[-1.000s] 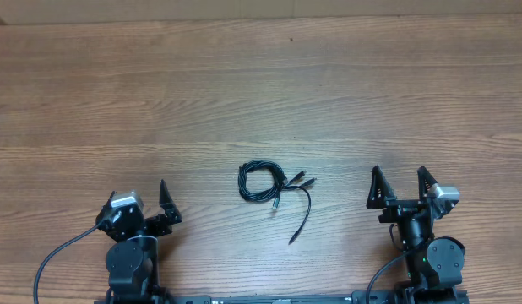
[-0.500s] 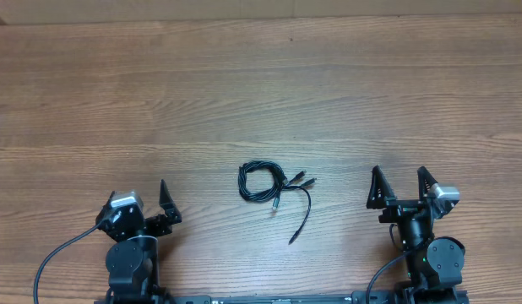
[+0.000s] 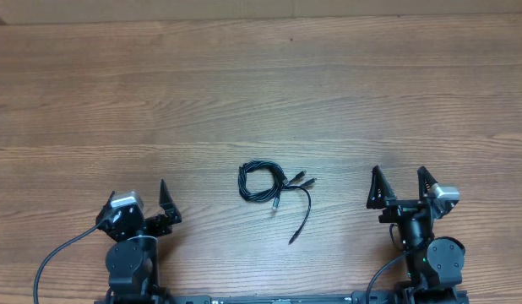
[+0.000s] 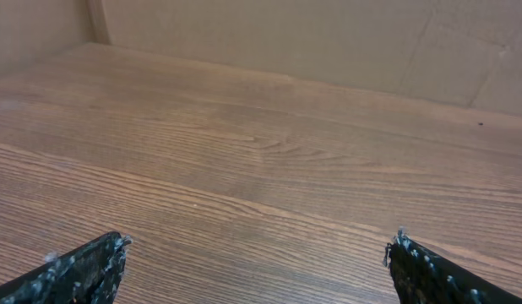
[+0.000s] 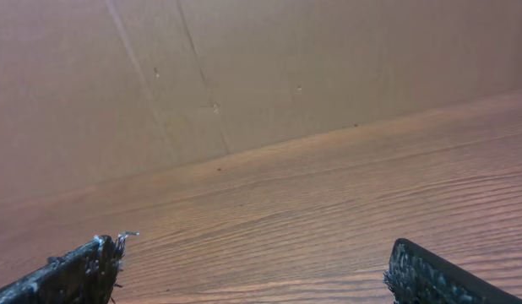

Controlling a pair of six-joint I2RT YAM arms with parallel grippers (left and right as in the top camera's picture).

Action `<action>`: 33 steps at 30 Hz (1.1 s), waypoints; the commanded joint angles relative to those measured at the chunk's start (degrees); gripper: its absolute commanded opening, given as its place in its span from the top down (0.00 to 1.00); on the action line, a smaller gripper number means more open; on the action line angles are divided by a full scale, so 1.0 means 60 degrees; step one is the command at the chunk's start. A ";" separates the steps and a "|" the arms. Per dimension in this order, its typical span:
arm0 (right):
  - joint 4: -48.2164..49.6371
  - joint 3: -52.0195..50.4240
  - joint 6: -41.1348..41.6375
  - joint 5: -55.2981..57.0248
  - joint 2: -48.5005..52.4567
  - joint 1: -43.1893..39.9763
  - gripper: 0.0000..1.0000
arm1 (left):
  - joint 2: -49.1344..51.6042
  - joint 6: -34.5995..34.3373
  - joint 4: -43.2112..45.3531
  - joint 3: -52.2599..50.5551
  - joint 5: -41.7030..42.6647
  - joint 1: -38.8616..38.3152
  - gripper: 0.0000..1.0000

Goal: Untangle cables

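The cables (image 3: 263, 182) lie as a small black coil on the wooden table, in the overhead view just below centre. Small plug ends stick out to its right, and one tail (image 3: 300, 221) runs down toward the front. My left gripper (image 3: 138, 196) is open and empty at the front left, well left of the coil. My right gripper (image 3: 399, 183) is open and empty at the front right, well right of it. Both wrist views show only bare wood between the open fingers (image 4: 257, 245) (image 5: 257, 245); the cables are out of those views.
The wooden table (image 3: 261, 93) stretches far and wide behind the coil. A cardboard wall (image 5: 244, 76) stands along the far edge. Thick black arm wires (image 3: 54, 257) trail by each arm base at the front.
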 commanded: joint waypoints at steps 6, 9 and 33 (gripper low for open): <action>0.0033 -0.0102 0.0029 0.0127 -0.0025 0.0047 0.00 | -0.0098 0.0175 0.0025 -0.0033 0.0069 0.0058 0.00; 0.0033 -0.0102 0.0029 0.0127 -0.0025 0.0047 0.00 | -0.0098 0.0175 0.0025 -0.0033 0.0069 0.0058 0.00; 0.0127 -0.0102 0.0029 0.0845 -0.0025 0.0044 0.00 | -0.0098 0.0255 0.0044 -0.0029 -0.0444 0.0058 0.00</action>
